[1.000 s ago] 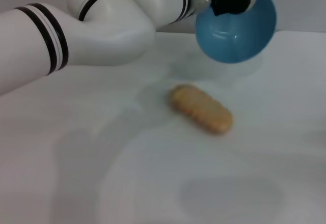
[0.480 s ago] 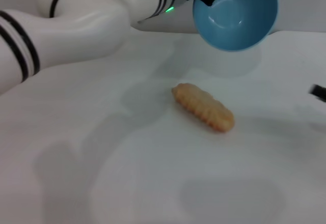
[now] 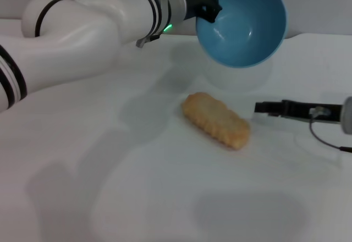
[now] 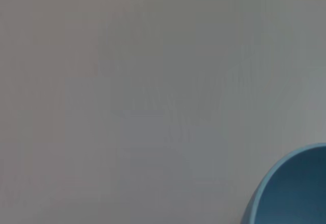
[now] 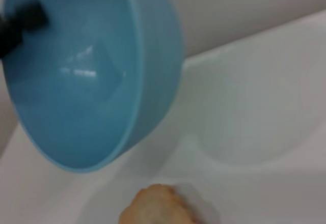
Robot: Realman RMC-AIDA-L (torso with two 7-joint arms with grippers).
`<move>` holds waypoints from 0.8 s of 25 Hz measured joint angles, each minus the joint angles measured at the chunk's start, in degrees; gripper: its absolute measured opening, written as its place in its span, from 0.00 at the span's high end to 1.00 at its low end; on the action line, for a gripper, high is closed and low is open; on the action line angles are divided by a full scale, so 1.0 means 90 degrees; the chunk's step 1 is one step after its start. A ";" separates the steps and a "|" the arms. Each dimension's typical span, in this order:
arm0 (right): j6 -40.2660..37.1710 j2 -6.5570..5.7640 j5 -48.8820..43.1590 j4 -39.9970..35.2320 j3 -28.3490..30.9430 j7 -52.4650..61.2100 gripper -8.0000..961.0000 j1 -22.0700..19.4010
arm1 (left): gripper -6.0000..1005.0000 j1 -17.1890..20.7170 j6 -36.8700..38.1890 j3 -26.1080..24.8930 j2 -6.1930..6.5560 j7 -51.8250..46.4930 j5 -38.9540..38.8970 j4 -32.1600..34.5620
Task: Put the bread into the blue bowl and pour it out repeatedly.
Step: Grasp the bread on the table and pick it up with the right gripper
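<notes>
White counter carries the bread [image 3: 216, 120] below my tilted bowl [image 3: 242, 23], clamped at its rim by my left gripper [image 3: 210, 8]; my right gripper [image 3: 263, 109], whose spread I cannot tell, could knock the bread away.

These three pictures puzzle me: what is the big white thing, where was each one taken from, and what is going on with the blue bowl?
The white thing is a robot's left arm. The wide picture comes from a camera on the robot's head, looking down at a white table. The other two come from cameras on its wrists.

The left gripper grips the rim of the blue bowl and holds it in the air, tipped so you look into it; it is empty. The left wrist picture shows only a corner of that bowl.

The bread, a toy loaf, lies on the table below the bowl. The right gripper reaches in low from the right, its tip close to the loaf. The right wrist picture shows the bowl and one end of the loaf.
</notes>
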 joint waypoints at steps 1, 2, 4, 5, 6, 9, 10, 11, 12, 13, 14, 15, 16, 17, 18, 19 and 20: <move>0.0061 0.0016 -0.0011 0.0033 -0.0094 0.0014 0.46 0.0047 | 0.99 0.0045 0.0003 0.0006 0.0001 0.0000 -0.0038 -0.0005; 0.0119 0.0031 -0.0010 0.0057 -0.0169 0.0016 0.46 0.0080 | 0.99 0.0045 0.0003 0.0006 0.0001 0.0000 -0.0038 -0.0005; 0.0240 0.0051 0.0002 0.0124 -0.0315 0.0019 0.46 0.0132 | 0.99 0.0080 0.0005 0.0011 0.0001 -0.0001 -0.0120 -0.0057; 0.0270 0.0053 0.0002 0.0156 -0.0346 0.0018 0.46 0.0148 | 0.99 0.0107 0.0005 0.0011 0.0001 -0.0002 -0.0170 -0.0078; 0.0290 0.0055 0.0002 0.0192 -0.0369 0.0018 0.46 0.0165 | 0.99 0.0121 0.0004 0.0011 0.0001 -0.0002 -0.0188 -0.0086; 0.0276 0.0073 0.0011 0.0242 -0.0412 -0.0067 0.46 0.0185 | 0.99 0.0177 -0.0028 0.0014 0.0001 -0.0004 -0.0220 -0.0089; 0.0253 0.0082 0.0023 0.0244 -0.0416 -0.0110 0.46 0.0185 | 0.99 0.0185 -0.0038 0.0019 0.0001 -0.0004 -0.0221 -0.0089; 0.0223 0.0089 0.0053 0.0258 -0.0422 -0.0189 0.46 0.0186 | 0.99 0.0187 -0.0043 0.0024 0.0001 -0.0003 -0.0222 -0.0090; 0.0201 0.0096 0.0101 0.0289 -0.0427 -0.0285 0.46 0.0189 | 0.99 0.0187 -0.0046 0.0028 0.0001 0.0001 -0.0223 -0.0092; 0.0199 0.0102 0.0165 0.0348 -0.0430 -0.0391 0.46 0.0200 | 0.99 0.0188 -0.0046 0.0028 0.0001 0.0002 -0.0223 -0.0094; 0.0201 0.0103 0.0242 0.0412 -0.0431 -0.0515 0.46 0.0212 | 0.99 0.0189 -0.0047 0.0028 0.0001 0.0004 -0.0223 -0.0096; 0.0210 0.0103 0.0347 0.0510 -0.0433 -0.0673 0.46 0.0229 | 0.99 0.0190 -0.0049 0.0028 0.0001 0.0004 -0.0223 -0.0099; 0.0211 0.0101 0.0459 0.0588 -0.0434 -0.0854 0.46 0.0241 | 0.99 0.0190 -0.0054 0.0029 0.0001 0.0006 -0.0223 -0.0106; 0.0208 0.0100 0.0597 0.0654 -0.0434 -0.1023 0.46 0.0245 | 0.99 0.0191 -0.0059 0.0028 0.0001 0.0009 -0.0223 -0.0113; 0.0212 0.0100 0.0864 0.0793 -0.0435 -0.1327 0.46 0.0257 | 0.99 0.0192 -0.0069 0.0031 0.0001 0.0011 -0.0224 -0.0130; 0.0240 0.0100 0.0951 0.0863 -0.0436 -0.1429 0.46 0.0271 | 1.00 0.0181 -0.0081 0.0053 -0.0003 0.0012 -0.0223 -0.0160; 0.0240 0.0100 0.0951 0.0863 -0.0436 -0.1429 0.46 0.0271 | 0.99 0.0181 -0.0081 0.0053 -0.0003 0.0012 -0.0223 -0.0160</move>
